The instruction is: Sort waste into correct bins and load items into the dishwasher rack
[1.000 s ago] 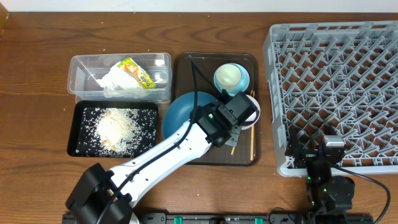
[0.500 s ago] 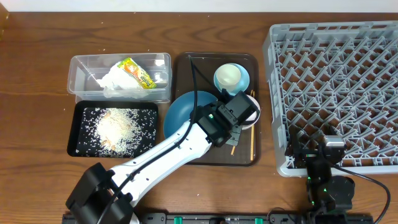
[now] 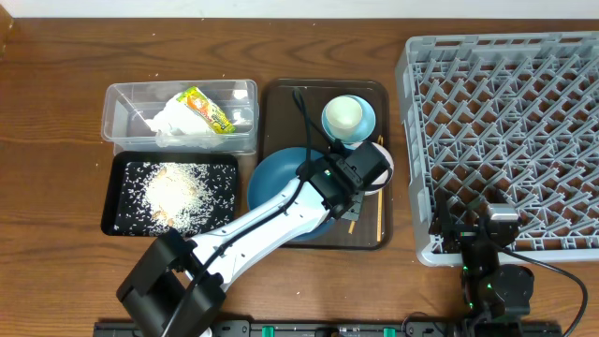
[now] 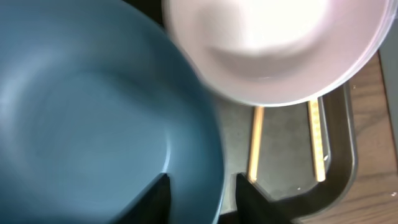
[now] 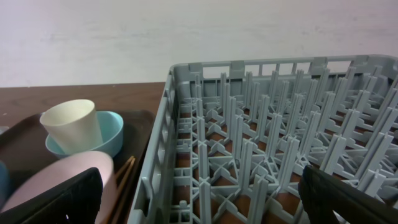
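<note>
Left end effector (image 4: 203, 190) straddles blue plate (image 4: 93, 112) rim, jaws parted (right end effector (image 5: 199, 199) spread wide).

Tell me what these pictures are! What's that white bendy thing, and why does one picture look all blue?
It's a robot with two arms. One picture looks down on the table; the other two come from cameras on its wrists. The left gripper has its fingers apart around the edge of the blue plate, so that camera sees mostly plate. The right gripper is open and empty by the grey rack. A napkin and wrapper lie in the clear tub, rice in the black tray.
</note>
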You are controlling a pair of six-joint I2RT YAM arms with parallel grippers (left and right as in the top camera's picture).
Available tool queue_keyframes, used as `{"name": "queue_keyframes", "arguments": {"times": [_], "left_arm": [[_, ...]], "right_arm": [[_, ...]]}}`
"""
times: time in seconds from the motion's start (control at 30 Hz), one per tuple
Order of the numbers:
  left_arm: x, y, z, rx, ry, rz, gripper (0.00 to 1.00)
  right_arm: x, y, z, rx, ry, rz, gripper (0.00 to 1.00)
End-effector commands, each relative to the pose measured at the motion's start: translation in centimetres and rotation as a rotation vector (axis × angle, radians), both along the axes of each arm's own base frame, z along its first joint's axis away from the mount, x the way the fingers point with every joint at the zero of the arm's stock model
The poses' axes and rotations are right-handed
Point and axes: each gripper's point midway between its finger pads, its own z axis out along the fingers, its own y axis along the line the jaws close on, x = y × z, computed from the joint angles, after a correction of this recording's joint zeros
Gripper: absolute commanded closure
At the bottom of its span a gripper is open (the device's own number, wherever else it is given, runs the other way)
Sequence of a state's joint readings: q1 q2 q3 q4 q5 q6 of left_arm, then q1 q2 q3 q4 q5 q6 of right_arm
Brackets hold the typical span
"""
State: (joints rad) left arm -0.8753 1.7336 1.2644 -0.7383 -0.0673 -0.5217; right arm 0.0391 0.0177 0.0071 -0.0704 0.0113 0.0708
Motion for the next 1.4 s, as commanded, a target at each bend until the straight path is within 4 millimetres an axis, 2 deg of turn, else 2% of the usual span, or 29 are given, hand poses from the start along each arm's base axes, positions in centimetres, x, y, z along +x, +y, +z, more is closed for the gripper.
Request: {"name": "queue_keyframes", "arguments": {"times": [0.0,0.17,0.3,0.4,0.47,0.57,0.7,0.8,0.93,1.2,1.37], "left_arm": [[0.0,0.4,0.0,0.017,-0.009,0.007,0.59],[0.0,0.4,1.1,-0.006,-0.028,0.008,0.6],[0.1,0.9,4.1,-0.054,-0.082,0.002,0.61],[0.6,3.0,6.7,-0.053,-0.142,0.041,0.61],[0.7,5.3,8.1,-0.031,-0.167,0.085,0.61],[0.6,8.7,8.9,0.007,-0.148,0.152,0.64],[0.2,13.6,8.3,0.094,-0.065,0.261,0.76],[0.1,15.8,7.4,0.133,-0.003,0.317,0.81],[0.1,16.9,5.8,0.14,0.076,0.312,0.81],[0.8,20.7,2.9,0.181,0.157,0.399,0.81],[0.9,20.3,1.0,0.086,0.195,0.35,0.79]], "right_arm": [[0.0,0.2,-0.2,0.002,0.005,0.009,0.01],[0.0,0.2,-0.2,0.002,0.005,0.009,0.01],[0.0,0.2,-0.2,0.002,0.005,0.009,0.01],[0.0,0.2,-0.2,0.002,0.005,0.009,0.01],[0.0,0.2,-0.2,0.002,0.005,0.009,0.01],[0.0,0.2,-0.2,0.002,0.005,0.009,0.01],[0.0,0.2,-0.2,0.002,0.005,0.009,0.01],[0.0,0.2,-0.2,0.002,0.005,0.009,0.01],[0.0,0.2,-0.2,0.002,0.005,0.009,0.01],[0.0,0.2,-0.2,0.002,0.005,0.009,0.01],[0.0,0.2,-0.2,0.002,0.005,0.009,0.01]]}}
